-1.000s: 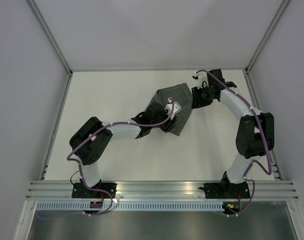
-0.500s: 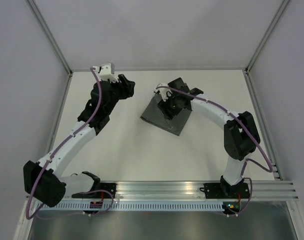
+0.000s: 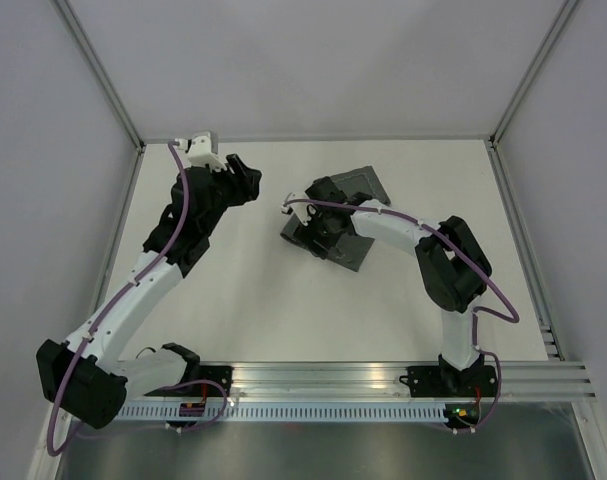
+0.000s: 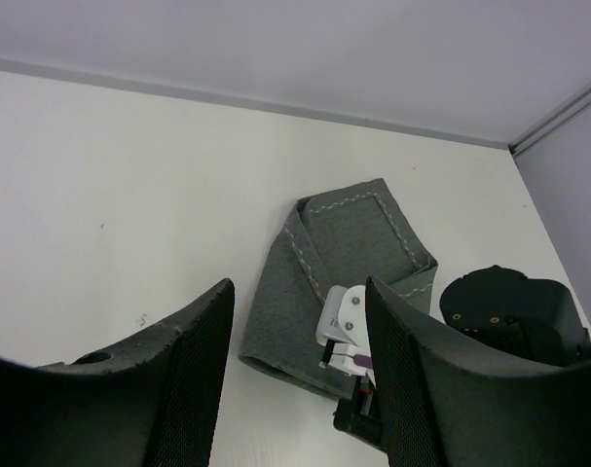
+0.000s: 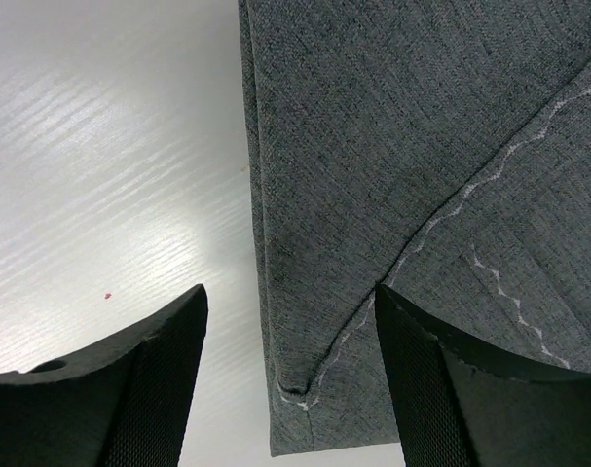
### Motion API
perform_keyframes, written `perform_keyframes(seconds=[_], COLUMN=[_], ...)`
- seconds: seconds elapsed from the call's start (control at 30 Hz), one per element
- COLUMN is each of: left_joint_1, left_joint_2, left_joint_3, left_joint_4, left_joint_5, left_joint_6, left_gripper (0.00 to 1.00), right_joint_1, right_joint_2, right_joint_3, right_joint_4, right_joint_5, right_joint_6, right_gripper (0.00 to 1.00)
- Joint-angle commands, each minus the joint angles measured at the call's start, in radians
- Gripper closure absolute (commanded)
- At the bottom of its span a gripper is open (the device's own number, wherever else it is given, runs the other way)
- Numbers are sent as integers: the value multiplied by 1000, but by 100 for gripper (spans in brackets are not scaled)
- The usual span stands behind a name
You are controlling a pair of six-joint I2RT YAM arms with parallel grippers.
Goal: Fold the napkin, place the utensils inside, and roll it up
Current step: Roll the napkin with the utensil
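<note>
The napkin (image 3: 363, 186) lies folded into a dark grey bundle with pale stitching near the middle of the white table. It also shows in the left wrist view as the napkin (image 4: 319, 255). My right gripper (image 3: 301, 228) hovers low over its left edge, open, with the napkin (image 5: 412, 185) under and between its fingers (image 5: 154, 384) but not pinched. My left gripper (image 3: 245, 180) is off to the far left, away from the cloth. It looks at it from a distance, open and empty (image 4: 300, 375). No utensils are in view.
Grey enclosure walls and a metal post (image 3: 103, 80) border the table at the back and sides. An aluminium rail (image 3: 323, 380) with the arm bases runs along the near edge. The right arm's wrist (image 4: 349, 326) sits over the napkin's near end.
The left arm left the napkin and swung to the far left. The right arm came from the right onto the napkin and slid to its left edge. Both grippers opened wider.
</note>
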Motion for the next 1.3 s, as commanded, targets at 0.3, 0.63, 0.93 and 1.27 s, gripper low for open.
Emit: perform_keyframes(seconds=[0.3,0.63,0.93,1.27], left_joint_1=[15,16,16,15], left_joint_2=[36,54,73,50], left_joint_3=[-25,-60,-101,-152], left_joint_4=[9,43,72,122], left_joint_5=[36,43,52,69], left_joint_6=[-29,-15,-2,5], left_gripper=[38,38,39,40], right_joint_1=[13,-3,-9,-10], right_joint_2=[12,47,67,89], right_joint_3=[-46,-98,-136,-167], right_joint_4=[48,74,85,71], right_joint_5=[10,12,35,56], right_joint_6=[-101,-159,-198,-233], right_gripper=[28,32,49,78])
